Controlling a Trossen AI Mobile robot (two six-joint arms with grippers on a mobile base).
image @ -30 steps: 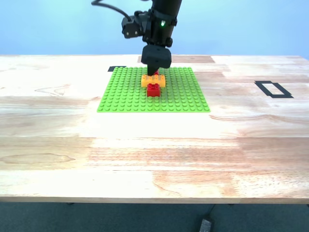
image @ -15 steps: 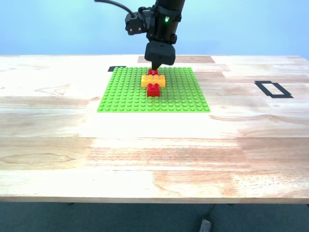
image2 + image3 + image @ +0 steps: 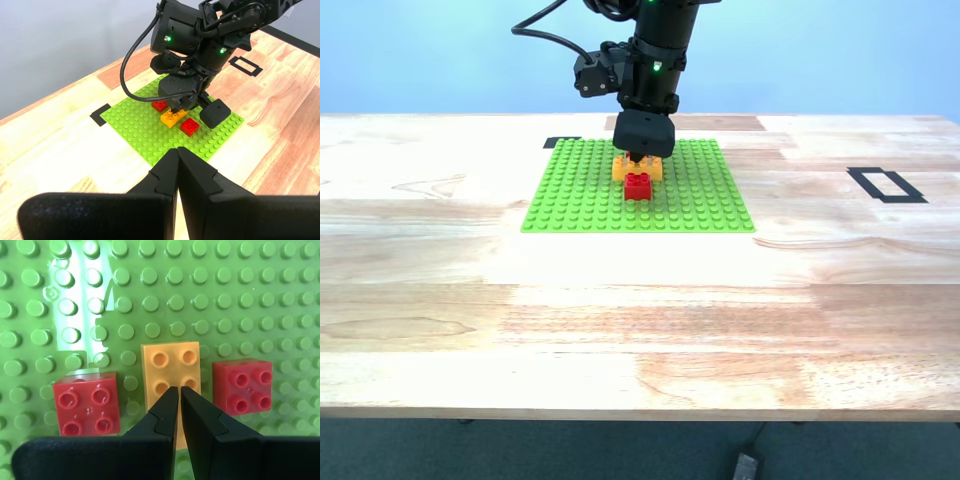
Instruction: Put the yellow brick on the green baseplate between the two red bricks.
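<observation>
Our first gripper hangs nearest, fingers pressed together, empty. Beyond, on the green baseplate, the yellow brick sits between the two red bricks, with our second gripper directly above it, fingers closed together, gripping nothing.
</observation>
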